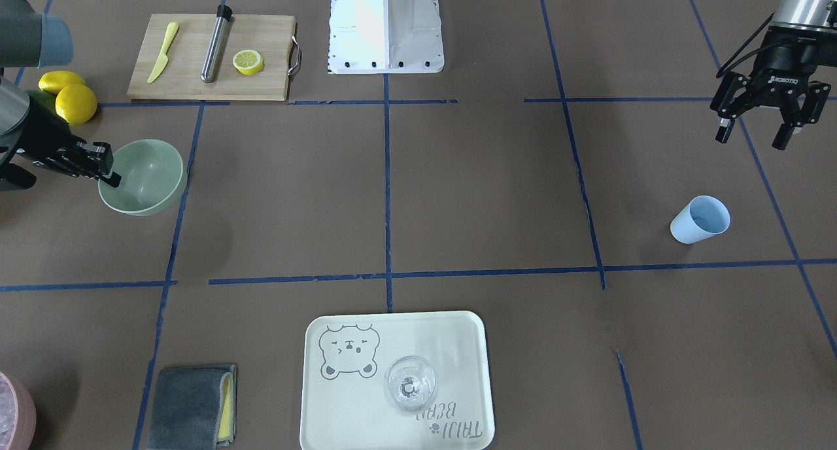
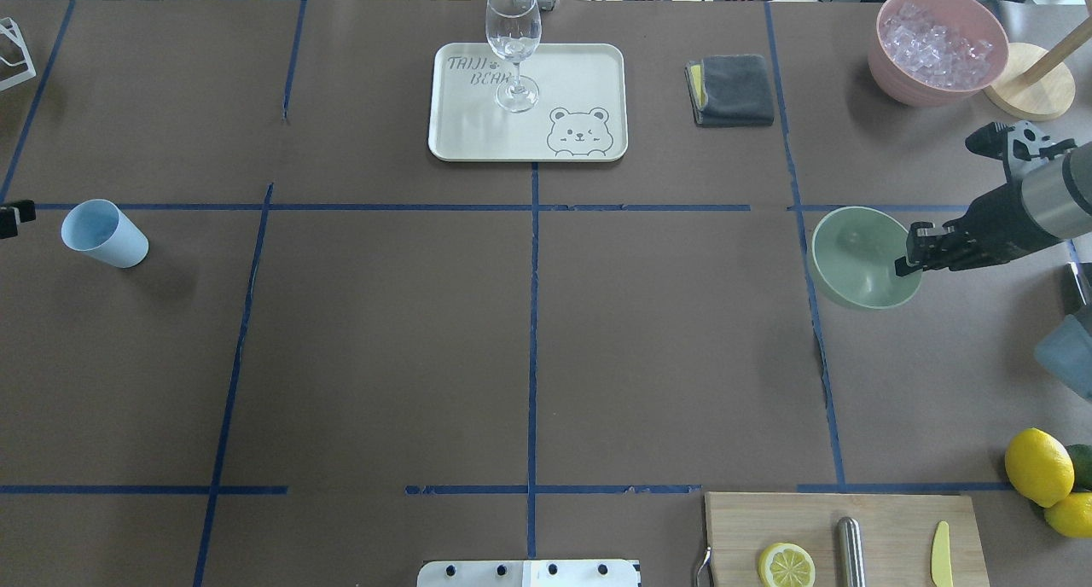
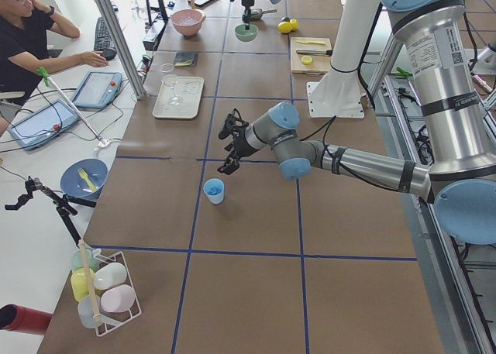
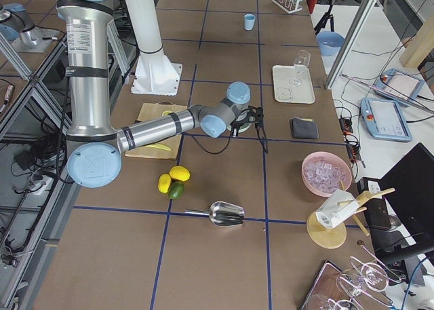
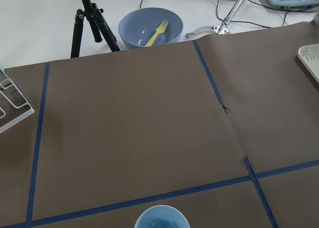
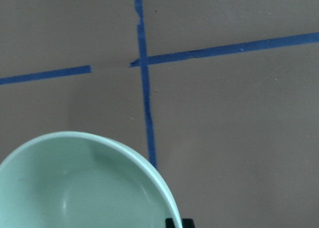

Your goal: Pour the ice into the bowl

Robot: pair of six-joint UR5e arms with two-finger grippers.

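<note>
One blue cup (image 2: 104, 234) stands at 9 o'clock on the worktop (image 2: 529, 331); whether ice lies in it cannot be told. One glass (image 2: 514, 45) on one tray (image 2: 589, 75) sits at 12. One green bowl (image 2: 857, 258) is at 3, its rim pinched by the right gripper (image 2: 911, 258), clenched on it. The front view shows the left gripper (image 1: 752, 139) spread wide and empty, apart from the cup; the overhead view crops it.
</note>
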